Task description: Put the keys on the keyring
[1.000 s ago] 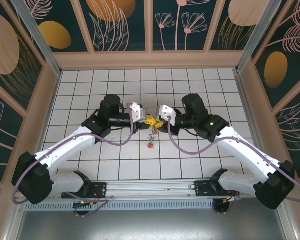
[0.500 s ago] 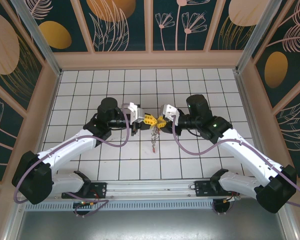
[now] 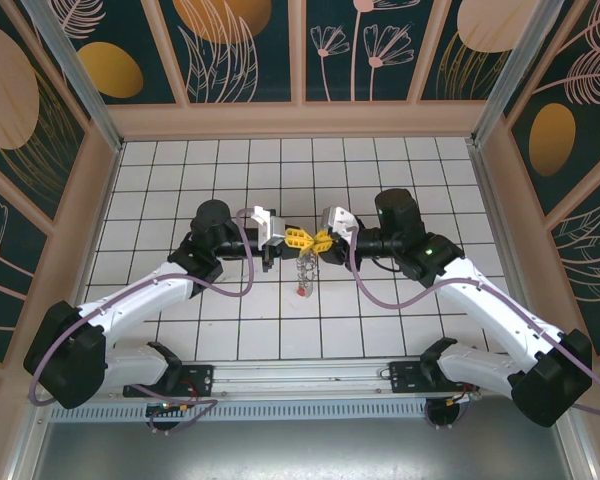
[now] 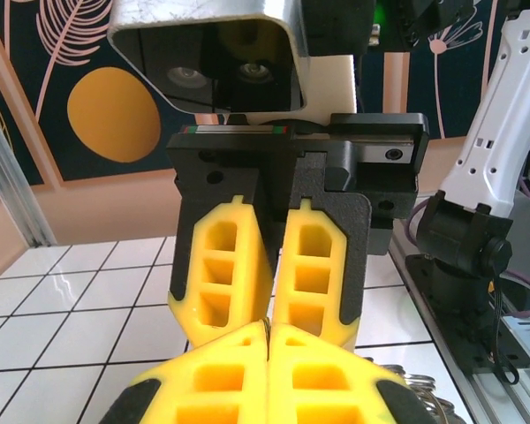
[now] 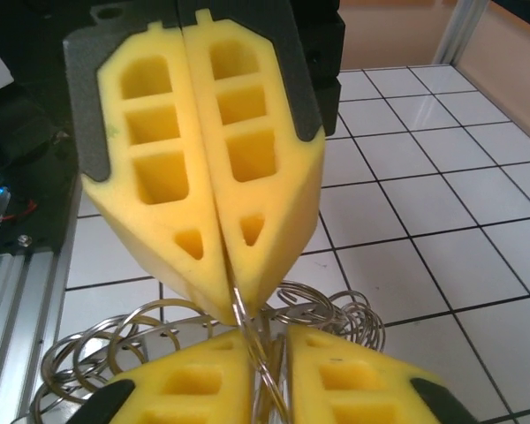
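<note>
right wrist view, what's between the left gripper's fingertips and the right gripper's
A thin keyring wire; the right wrist view shows it running from the shut tips of the left gripper into the narrow gap of the right gripper.

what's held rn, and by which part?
Rings: left gripper pinches one wire loop at its fingertips; right gripper is still closing on neighbouring loops between its pads.

A lab test cell: tiled floor (image 3: 180,170), aluminium frame (image 3: 72,72), floral wall panels (image 3: 242,50).
</note>
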`<move>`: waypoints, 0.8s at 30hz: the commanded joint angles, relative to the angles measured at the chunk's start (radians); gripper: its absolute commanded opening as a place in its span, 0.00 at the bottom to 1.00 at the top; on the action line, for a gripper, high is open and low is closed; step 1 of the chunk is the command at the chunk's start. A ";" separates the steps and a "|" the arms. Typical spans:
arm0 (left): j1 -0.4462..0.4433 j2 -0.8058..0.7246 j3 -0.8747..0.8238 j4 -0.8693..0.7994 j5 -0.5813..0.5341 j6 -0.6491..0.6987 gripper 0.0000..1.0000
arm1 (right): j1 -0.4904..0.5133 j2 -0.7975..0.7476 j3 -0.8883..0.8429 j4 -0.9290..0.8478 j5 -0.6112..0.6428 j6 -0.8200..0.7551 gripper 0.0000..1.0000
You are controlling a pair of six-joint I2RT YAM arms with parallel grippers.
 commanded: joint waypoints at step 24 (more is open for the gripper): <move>-0.009 -0.021 0.127 -0.490 -0.044 0.272 0.23 | -0.004 -0.042 0.011 -0.022 0.074 -0.063 0.00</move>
